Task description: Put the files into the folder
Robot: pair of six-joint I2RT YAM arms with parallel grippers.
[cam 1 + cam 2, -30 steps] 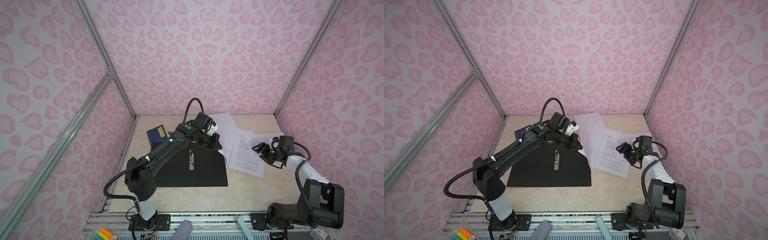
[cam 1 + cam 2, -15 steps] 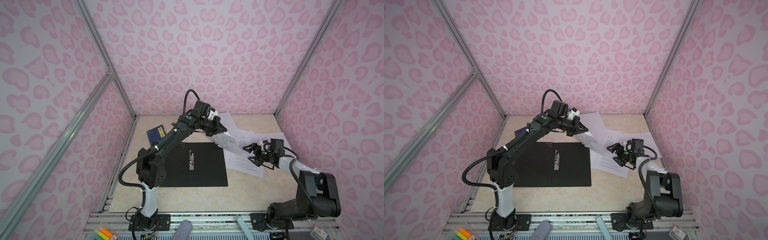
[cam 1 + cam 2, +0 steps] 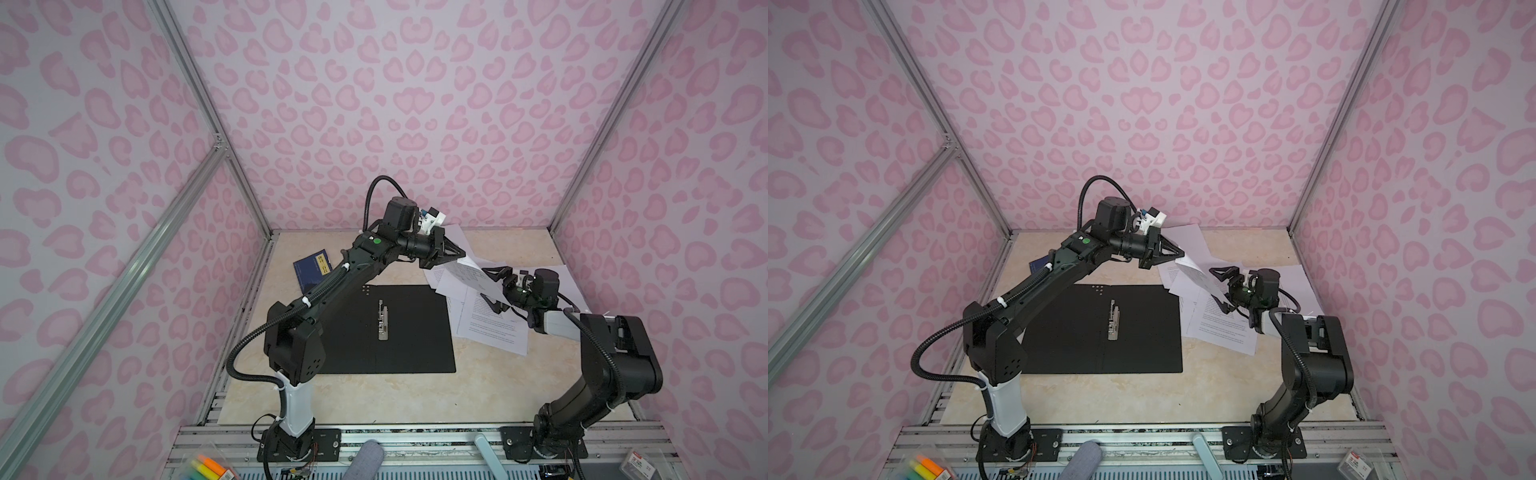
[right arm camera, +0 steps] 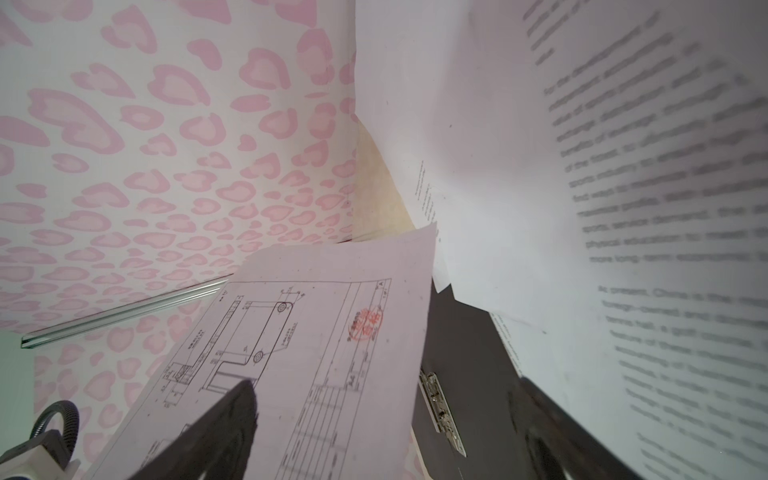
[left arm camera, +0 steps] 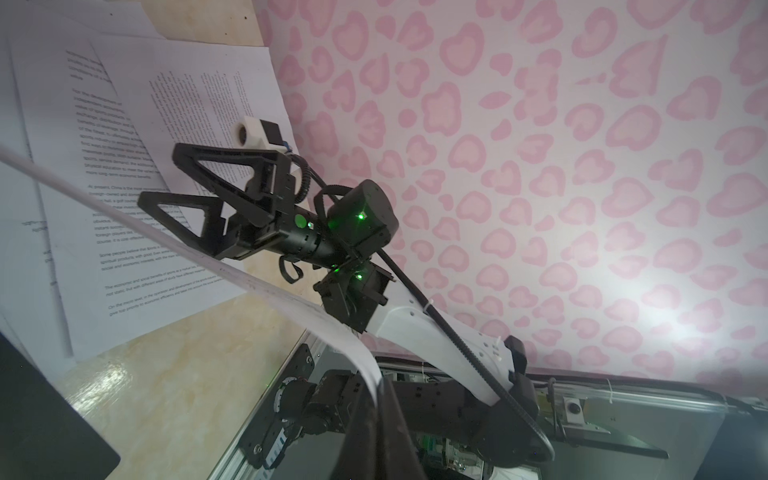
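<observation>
Nearest, in the lower centre of both top views, the folder [image 3: 415, 345] is lying open, black inside upward. Nothing is being carried on it but its metal clip [image 3: 382, 320], so no sheet is judged to be filed yet. Just right of it, the files [image 3: 494, 332] are lying fanned on the table [image 3: 478, 395], with one sheet overlapping the folder's upper right corner. Above that pile, the right gripper [image 3: 491, 290] is being held with its jaws spread wide, gripping nothing, at the free end of a lifted sheet [image 3: 467, 274]. Farther up the frame, that sheet, seen as a technical drawing in the right wrist view, is being pinched by one corner in the closed left gripper [image 3: 460, 253]. Laying it in the folder, and then the remaining sheets, is being left to do. Farthest, at the folder's upper left, a blue booklet [image 3: 311, 268] is being left aside.
</observation>
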